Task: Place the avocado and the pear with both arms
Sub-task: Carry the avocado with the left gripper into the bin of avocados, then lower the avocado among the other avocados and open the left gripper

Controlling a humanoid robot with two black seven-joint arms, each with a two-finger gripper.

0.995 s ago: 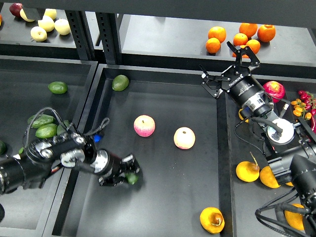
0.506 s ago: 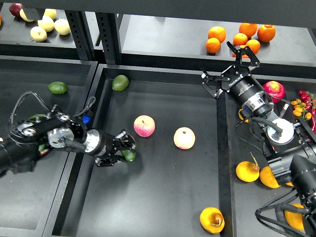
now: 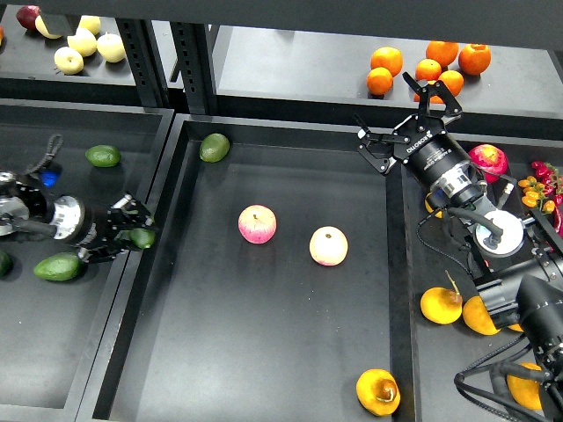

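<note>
Left hand (image 3: 132, 234) carried the avocado (image 3: 142, 237) leftward over the tray wall.

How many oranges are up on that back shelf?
7, all clustered on the back right shelf: orange. More may hide behind the right pincer.

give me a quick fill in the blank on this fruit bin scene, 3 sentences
1. The left claw is shut on the ____, near the rim between the left and middle bins.
2. The right claw is ____ and holds nothing.
3. The pear lies in the middle bin near its front-____ corner.

Missing words: avocado; open; right
</note>
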